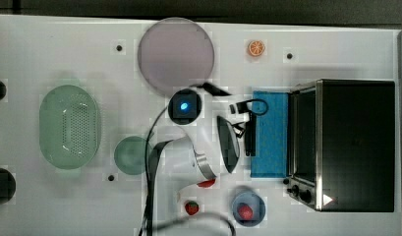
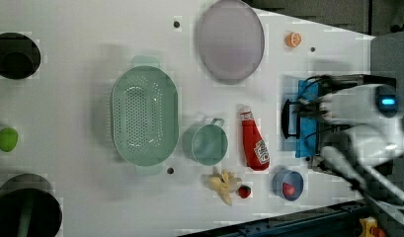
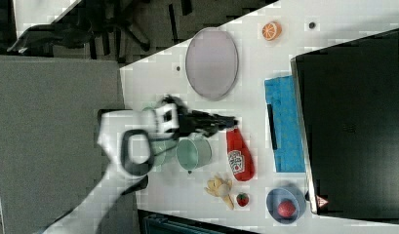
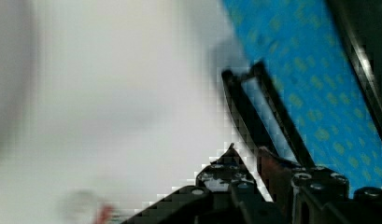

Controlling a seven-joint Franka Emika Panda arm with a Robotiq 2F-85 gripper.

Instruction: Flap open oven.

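Toaster oven (image 1: pixel 356 142) at top view's right bench (image 1: pixel 66 49) edge, blue glass door (image 1: pixel 270 132) folded flat. Our jaws are clear of black bar handle (image 1: pixel 250 140), door staying down by itself, we judge.

Top view: arm covers most of a red object (image 1: pixel 207 184) beside its wrist; identity not readable. Green cup (image 1: pixel 131 155) partly behind the arm's cable. Two dark round objects (image 1: pixel 1 187) cut by the top view's left edge.

Left view: arm (image 2: pixel 362 111) smeared by blur, hiding most of the oven (image 2: pixel 372 79); pincer lost in the blur.

Right view: oven (image 3: pixel 353 122) cut by the right view's right edge; green cup (image 3: pixel 194 152) partly behind the arm.

Wrist view: pincer (image 4: pixel 254 163) cut at the frame edge; small reddish blur (image 4: pixel 103 213) on the counter (image 4: pixel 109 93) unreadable.
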